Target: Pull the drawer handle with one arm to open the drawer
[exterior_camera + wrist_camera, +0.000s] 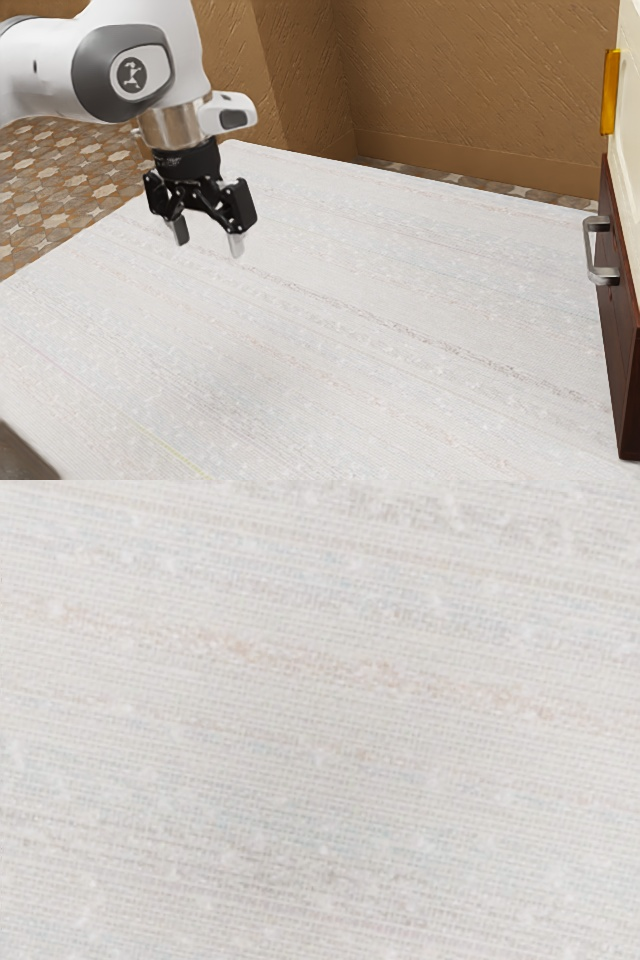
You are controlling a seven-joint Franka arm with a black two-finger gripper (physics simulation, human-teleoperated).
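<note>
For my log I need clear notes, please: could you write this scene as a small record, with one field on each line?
tool: open, fingers apart and pointing down, nothing between them
tool position: above the white streaked surface, toward the exterior view's left
target: grey D-shaped handle on the dark brown drawer front, at the exterior view's right edge
contact: none; wide gap between tool and handle
above the drawer front: cream panel with an amber upright piece
drawer state: cannot tell surely
</note>
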